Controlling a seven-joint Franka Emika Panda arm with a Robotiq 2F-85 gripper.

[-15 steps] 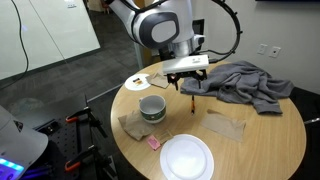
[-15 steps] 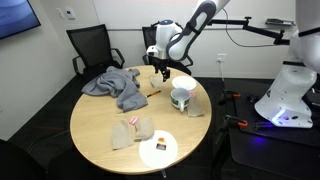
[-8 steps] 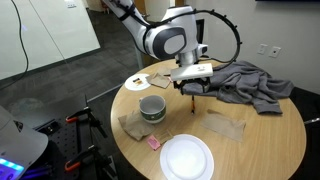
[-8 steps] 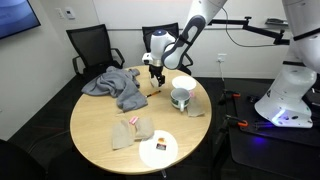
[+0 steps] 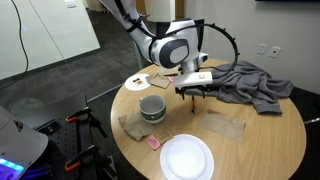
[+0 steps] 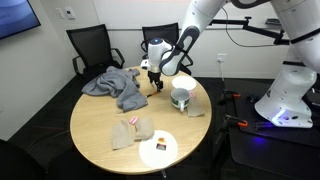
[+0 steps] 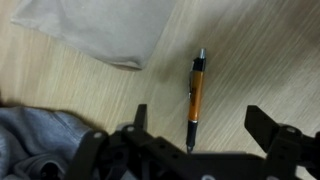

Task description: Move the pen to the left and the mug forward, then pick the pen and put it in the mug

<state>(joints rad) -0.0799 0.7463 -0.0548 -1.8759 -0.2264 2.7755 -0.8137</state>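
Observation:
The pen (image 7: 195, 100) is a thin orange stick with a dark end; in the wrist view it lies on the wooden table between my two fingers. My gripper (image 7: 200, 125) is open, low over the pen, its fingertips on either side. In both exterior views the gripper (image 5: 192, 93) (image 6: 155, 80) hangs just above the table by the grey cloth, with the pen just below it. The mug (image 5: 152, 108) (image 6: 182, 96) is a wide cream-white cup with a dark inside, standing near the table's edge, apart from the gripper.
A grey cloth (image 5: 245, 83) (image 6: 115, 85) lies crumpled next to the gripper. A large white plate (image 5: 187, 157) (image 6: 158, 150) sits near the table edge. Brown napkins (image 5: 225, 125) (image 7: 95, 30), a small saucer (image 5: 139, 81) and a pink scrap (image 5: 153, 144) lie around.
The gripper has moved down toward the table and a little toward the grey cloth, ending low over the pen. The mug, plate and cloth have not moved.

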